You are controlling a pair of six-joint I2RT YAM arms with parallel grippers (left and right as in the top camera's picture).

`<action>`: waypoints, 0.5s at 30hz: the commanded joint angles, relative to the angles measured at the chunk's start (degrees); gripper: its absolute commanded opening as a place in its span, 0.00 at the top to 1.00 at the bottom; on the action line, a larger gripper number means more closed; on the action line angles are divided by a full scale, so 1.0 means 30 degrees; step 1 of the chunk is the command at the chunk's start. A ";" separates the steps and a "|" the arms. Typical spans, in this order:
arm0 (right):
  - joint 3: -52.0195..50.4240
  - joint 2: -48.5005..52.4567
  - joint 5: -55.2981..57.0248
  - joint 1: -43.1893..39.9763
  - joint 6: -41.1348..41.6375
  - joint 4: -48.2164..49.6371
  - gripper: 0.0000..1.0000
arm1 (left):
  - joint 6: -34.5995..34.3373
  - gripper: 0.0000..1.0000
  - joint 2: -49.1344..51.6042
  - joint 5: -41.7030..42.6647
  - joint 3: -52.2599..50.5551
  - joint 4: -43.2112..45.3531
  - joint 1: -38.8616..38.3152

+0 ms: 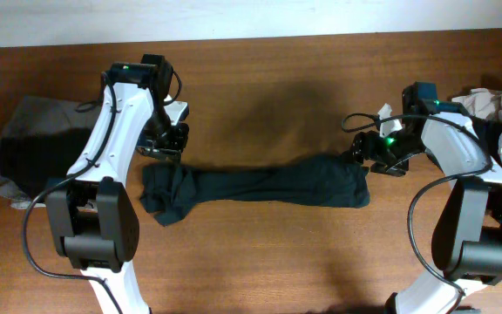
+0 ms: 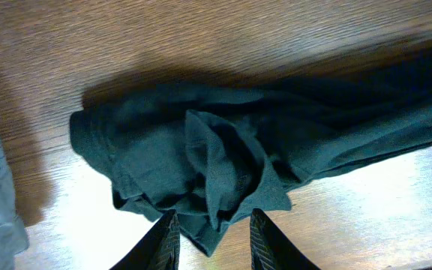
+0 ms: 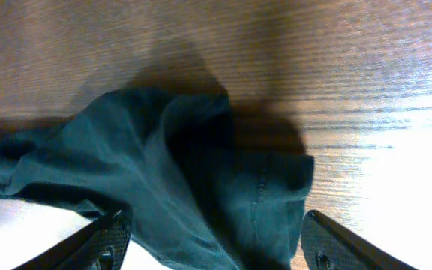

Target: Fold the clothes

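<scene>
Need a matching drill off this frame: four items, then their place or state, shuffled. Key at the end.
Items
1. dark garment
2. dark grey pile
3. pale clothes
4. right pincer

Place or state
A. crumpled at the right edge of the table
B. stretched into a long band across mid-table
C. jaws wide apart above the band's right end
D. heaped at the table's left edge

Pairs: 1-B, 2-D, 3-A, 4-C
</scene>
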 commanded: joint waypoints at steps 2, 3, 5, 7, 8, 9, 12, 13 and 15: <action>-0.0102 0.0051 -0.0707 0.0051 -0.0568 -0.0459 0.26 | 0.0102 0.70 -0.0466 0.1515 0.0386 -0.0022 0.0007; -0.0117 0.0051 -0.0590 0.0117 -0.0561 -0.0933 0.29 | 0.0109 0.69 -0.0466 0.1727 0.0386 -0.0299 -0.0029; -0.0124 0.0051 -0.0248 0.0357 -0.0568 -0.2142 0.36 | 0.0408 0.70 -0.0466 0.1763 0.0386 -0.1005 -0.0095; -0.0138 0.0044 0.0219 0.0612 -0.0568 -0.2812 0.36 | 0.0539 0.75 -0.0466 0.1698 0.0379 -0.1501 -0.0175; -0.0138 0.0044 0.0277 0.0743 -0.0568 -0.2907 0.36 | 0.0539 0.83 -0.0466 0.1690 0.0379 -0.1501 -0.0204; -0.0138 0.0036 0.0270 0.0852 -0.0561 -0.2951 0.36 | 0.0539 0.90 -0.0510 0.1698 0.0379 -0.1413 -0.0204; -0.0138 -0.0284 0.0284 0.1107 -0.0444 -0.3096 0.35 | 0.0940 0.95 -0.1158 0.1712 0.0386 -0.1202 -0.0204; -0.0138 -0.0481 0.0284 0.1202 -0.0444 -0.3104 0.34 | 0.0976 0.95 -0.1625 0.1705 0.0386 -0.1231 -0.0204; -0.0131 -0.1093 0.0277 0.1333 -0.0430 -0.3198 0.34 | 0.0976 0.94 -0.2914 0.1690 0.0386 -0.1494 -0.0204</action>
